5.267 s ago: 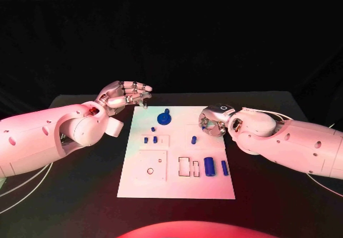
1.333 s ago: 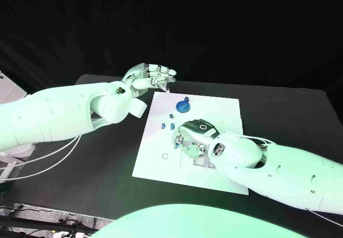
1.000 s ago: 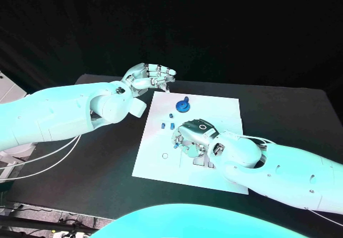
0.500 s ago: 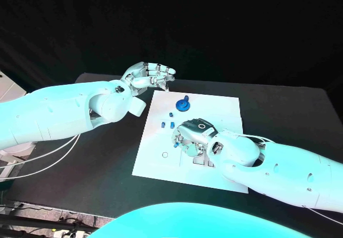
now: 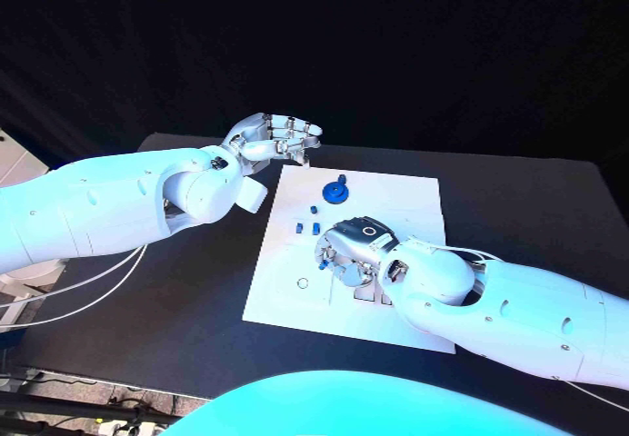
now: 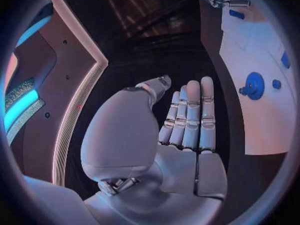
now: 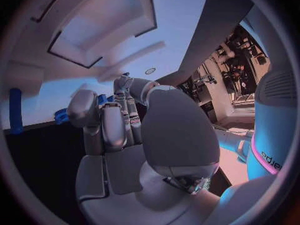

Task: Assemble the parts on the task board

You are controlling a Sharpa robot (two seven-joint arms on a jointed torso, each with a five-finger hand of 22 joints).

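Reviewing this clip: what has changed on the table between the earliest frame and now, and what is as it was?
The right hand has moved from the board's right edge to over the middle of the task board, now hanging over the slots where blue parts lay; whether it holds one cannot be told. The camera shifted too. The left hand stays raised and empty by the board's far left corner, and the blue gear is unmoved.

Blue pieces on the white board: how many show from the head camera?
4: a round geared one near the task board's far edge and three small pegs just nearer. The right hand may hide more.
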